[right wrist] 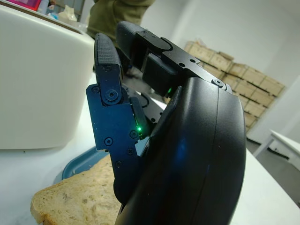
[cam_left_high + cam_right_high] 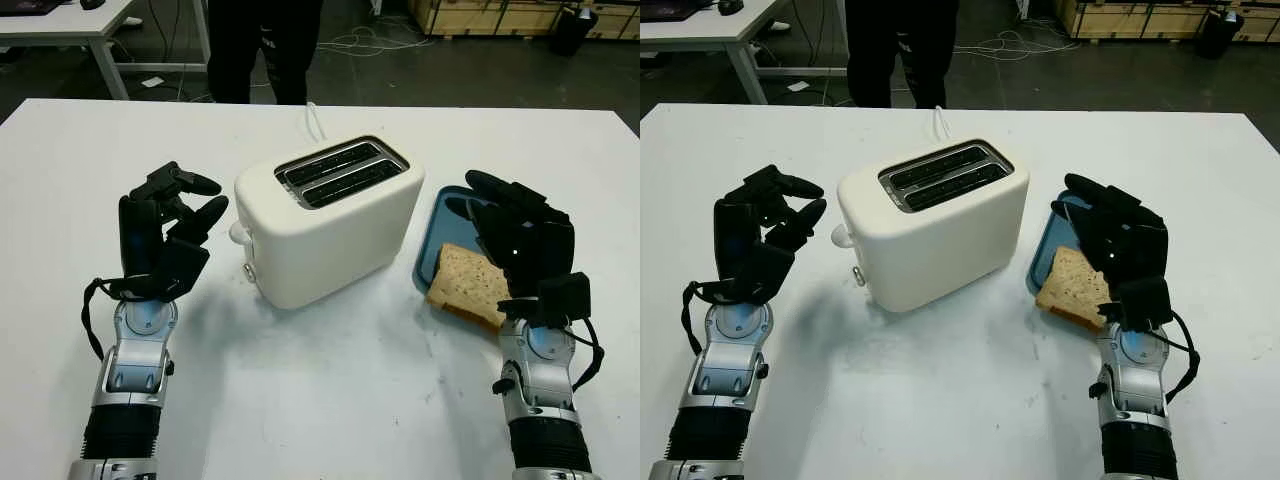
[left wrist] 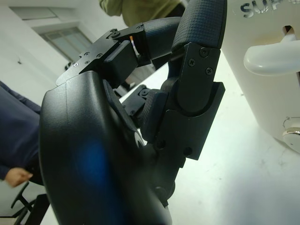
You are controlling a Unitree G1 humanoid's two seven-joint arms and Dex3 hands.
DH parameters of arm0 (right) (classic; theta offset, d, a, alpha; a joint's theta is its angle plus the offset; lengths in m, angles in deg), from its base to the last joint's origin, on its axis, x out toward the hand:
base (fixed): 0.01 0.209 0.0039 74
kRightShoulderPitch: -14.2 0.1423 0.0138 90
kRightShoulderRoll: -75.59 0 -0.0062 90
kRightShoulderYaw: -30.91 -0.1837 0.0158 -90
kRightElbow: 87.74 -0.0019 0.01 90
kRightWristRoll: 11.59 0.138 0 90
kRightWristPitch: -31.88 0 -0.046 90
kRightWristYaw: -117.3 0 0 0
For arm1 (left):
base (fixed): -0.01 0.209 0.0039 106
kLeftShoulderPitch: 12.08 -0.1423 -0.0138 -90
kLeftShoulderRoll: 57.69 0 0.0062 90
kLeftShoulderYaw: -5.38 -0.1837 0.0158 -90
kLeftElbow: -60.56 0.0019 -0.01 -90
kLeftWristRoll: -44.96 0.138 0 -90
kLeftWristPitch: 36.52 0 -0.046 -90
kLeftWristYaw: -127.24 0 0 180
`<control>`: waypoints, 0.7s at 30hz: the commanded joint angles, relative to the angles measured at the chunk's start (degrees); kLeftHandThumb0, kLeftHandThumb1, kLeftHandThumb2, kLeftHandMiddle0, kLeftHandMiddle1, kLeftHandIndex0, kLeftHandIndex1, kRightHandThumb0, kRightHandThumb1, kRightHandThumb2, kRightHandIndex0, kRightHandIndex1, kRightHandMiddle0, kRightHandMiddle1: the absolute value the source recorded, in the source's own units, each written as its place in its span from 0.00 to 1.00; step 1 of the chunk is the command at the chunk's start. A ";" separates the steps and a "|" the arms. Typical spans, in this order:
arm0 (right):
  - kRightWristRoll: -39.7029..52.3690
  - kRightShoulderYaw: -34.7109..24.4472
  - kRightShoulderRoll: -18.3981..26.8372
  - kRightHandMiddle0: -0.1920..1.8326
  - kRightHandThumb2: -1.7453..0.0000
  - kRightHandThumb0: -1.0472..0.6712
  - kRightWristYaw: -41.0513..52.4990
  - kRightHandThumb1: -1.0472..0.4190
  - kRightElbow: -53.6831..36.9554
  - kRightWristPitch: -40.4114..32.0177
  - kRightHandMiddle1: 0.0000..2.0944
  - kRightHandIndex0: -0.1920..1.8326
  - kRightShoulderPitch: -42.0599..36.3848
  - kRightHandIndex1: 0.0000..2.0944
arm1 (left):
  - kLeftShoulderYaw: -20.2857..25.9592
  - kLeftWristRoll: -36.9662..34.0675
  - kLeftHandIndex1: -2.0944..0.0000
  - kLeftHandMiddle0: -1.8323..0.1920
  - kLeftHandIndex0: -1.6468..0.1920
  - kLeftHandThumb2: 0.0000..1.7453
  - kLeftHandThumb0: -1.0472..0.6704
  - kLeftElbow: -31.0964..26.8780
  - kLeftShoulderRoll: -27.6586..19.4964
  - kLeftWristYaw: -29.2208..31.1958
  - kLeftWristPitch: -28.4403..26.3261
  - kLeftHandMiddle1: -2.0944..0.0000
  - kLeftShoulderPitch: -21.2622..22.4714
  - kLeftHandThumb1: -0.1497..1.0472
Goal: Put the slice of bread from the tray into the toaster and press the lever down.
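White counter carrying one cream toaster at centre, lever at its 9 o'clock; one blue tray at 3 o'clock holding one bread slice, likely light, soft, crumbly, best pinched by the crust; right hand above it, fingers apart, empty; left hand at 9 o'clock, fingers curled, empty

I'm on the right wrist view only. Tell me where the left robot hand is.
Observer: The left robot hand hovers over the table, beside the toaster's lever end, holding nothing.
Operator: Report the slots.
Observer: Both toaster slots look empty from the head camera.
Operator: Report how the bread lies.
Observer: The bread slice overhangs the blue tray's near edge, and the right robot hand is above it, not gripping.
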 commanded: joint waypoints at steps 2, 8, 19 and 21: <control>-0.26 -0.41 0.00 0.60 0.92 0.33 -0.50 0.09 -0.21 0.25 0.00 0.63 -0.06 0.07 | -0.12 0.00 0.49 0.39 0.45 0.08 0.08 -0.34 -0.19 0.03 0.50 0.31 -0.30 0.89; 0.89 -0.19 -0.12 0.60 0.92 0.33 0.41 0.09 -0.33 -0.35 0.00 0.63 -0.05 0.07 | -0.06 -0.40 0.49 0.39 0.44 0.08 0.08 -0.16 -0.07 0.17 0.70 0.31 -0.37 0.89; -24.05 -1.01 10.44 0.48 0.98 0.34 -4.56 0.09 -14.05 6.26 0.00 0.52 -10.67 0.03 | 0.32 -1.26 0.49 0.39 0.44 0.07 0.09 0.57 -0.31 0.63 1.35 0.31 -0.01 0.89; -29.70 -1.74 13.06 0.41 0.99 0.30 -4.56 0.09 -18.94 5.77 0.00 0.45 -14.95 0.01 | 0.20 -1.01 0.49 0.38 0.44 0.07 0.08 0.65 -0.36 0.57 1.14 0.31 0.25 0.89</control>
